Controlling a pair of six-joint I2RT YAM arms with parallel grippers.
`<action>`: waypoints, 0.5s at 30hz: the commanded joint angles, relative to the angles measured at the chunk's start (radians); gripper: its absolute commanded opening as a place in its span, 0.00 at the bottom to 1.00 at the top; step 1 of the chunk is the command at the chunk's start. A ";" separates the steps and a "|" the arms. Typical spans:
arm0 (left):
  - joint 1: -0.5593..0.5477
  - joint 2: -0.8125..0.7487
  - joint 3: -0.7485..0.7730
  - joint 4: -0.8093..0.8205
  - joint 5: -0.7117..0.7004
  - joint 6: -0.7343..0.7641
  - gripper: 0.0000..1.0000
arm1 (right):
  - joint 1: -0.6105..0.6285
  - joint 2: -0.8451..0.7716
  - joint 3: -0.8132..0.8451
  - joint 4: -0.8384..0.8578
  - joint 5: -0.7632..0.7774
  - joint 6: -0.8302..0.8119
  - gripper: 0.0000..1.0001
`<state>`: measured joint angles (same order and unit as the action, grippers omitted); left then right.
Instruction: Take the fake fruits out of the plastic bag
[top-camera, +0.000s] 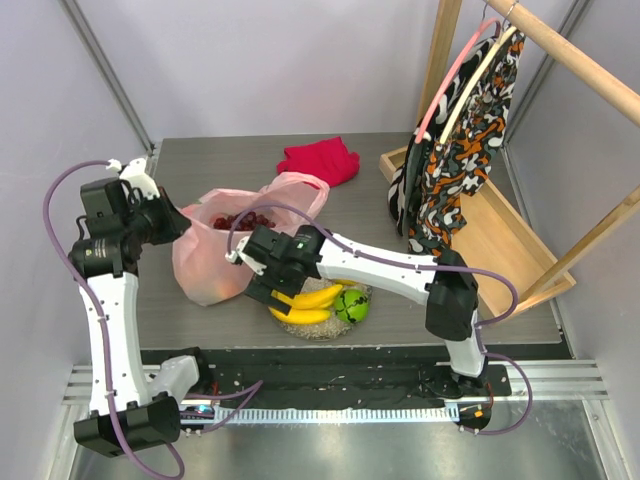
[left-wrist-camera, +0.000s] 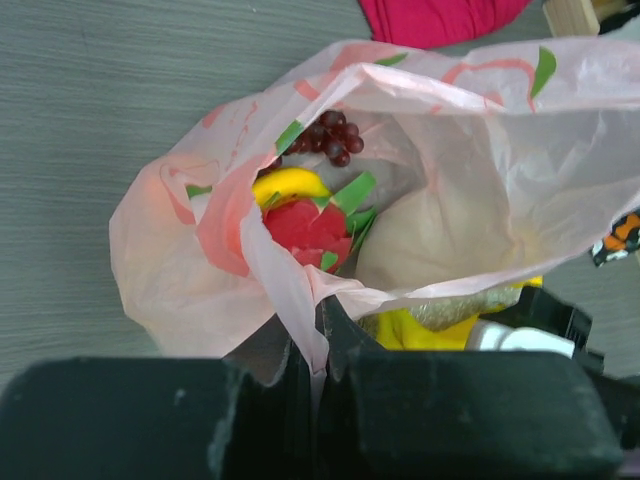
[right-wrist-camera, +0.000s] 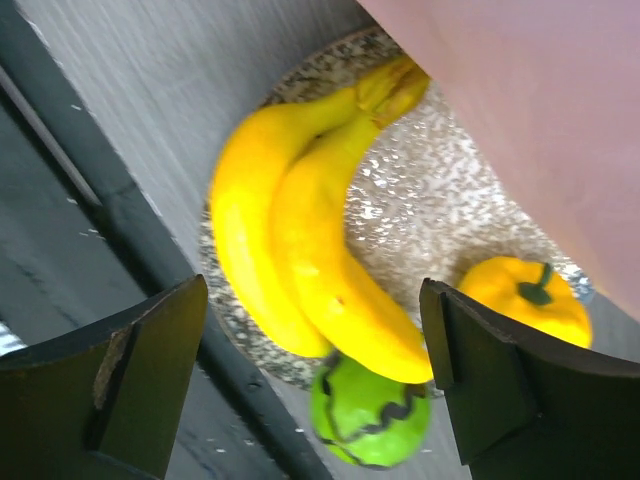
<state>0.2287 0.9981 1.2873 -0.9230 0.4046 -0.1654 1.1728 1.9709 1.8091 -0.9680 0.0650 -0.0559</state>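
Observation:
The pale pink plastic bag (top-camera: 212, 255) lies on the table with its mouth open. My left gripper (top-camera: 178, 226) is shut on the bag's rim (left-wrist-camera: 318, 345) and holds it up. Inside the bag I see dark grapes (left-wrist-camera: 331, 137), a yellow fruit (left-wrist-camera: 288, 186) and a red dragon fruit (left-wrist-camera: 304, 228). My right gripper (top-camera: 250, 280) is open and empty (right-wrist-camera: 312, 335), hovering over the glittery plate (right-wrist-camera: 440, 205) beside the bag (right-wrist-camera: 540, 110). On the plate lie yellow bananas (right-wrist-camera: 300, 260), a green watermelon (right-wrist-camera: 370, 415) and a yellow pepper (right-wrist-camera: 527, 300).
A folded red cloth (top-camera: 318, 160) lies at the back of the table. A wooden rack with a patterned garment (top-camera: 460, 150) stands at the right. A black rail (top-camera: 330, 365) runs along the near edge next to the plate (top-camera: 322, 325).

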 joint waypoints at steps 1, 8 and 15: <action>-0.002 -0.038 0.061 -0.066 0.037 0.093 0.07 | -0.010 -0.029 -0.042 -0.015 0.042 -0.160 0.96; 0.000 -0.038 0.063 -0.088 0.043 0.102 0.08 | -0.010 0.032 -0.071 0.031 0.071 -0.234 1.00; -0.003 -0.024 0.037 -0.082 0.051 0.102 0.08 | -0.038 0.104 -0.027 0.015 -0.020 -0.214 0.81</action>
<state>0.2287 0.9718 1.3170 -1.0153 0.4274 -0.0742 1.1530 2.0514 1.7313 -0.9611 0.0895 -0.2611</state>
